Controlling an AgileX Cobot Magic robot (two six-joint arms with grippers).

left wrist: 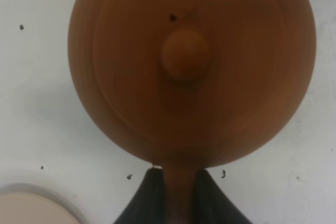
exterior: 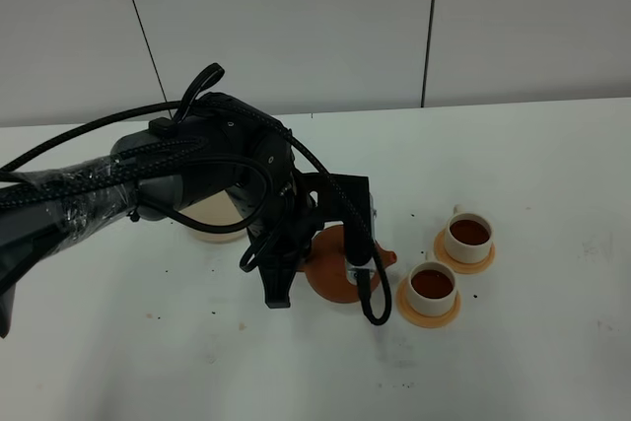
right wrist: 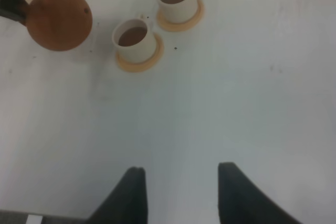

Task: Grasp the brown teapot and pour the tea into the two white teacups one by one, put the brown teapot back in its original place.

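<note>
Black left gripper [left wrist: 176,200] fingers are clamping the brown teapot [exterior: 340,265] by its handle beside the two filled white teacups [exterior: 451,261]; the right gripper [right wrist: 178,192] is idling open. Any tilt while carrying to the cream saucer [exterior: 212,214] risks dribbling leftover tea.

Left gripper [left wrist: 177,195] fingers clamped; right gripper [right wrist: 178,192] fingers apart.
</note>
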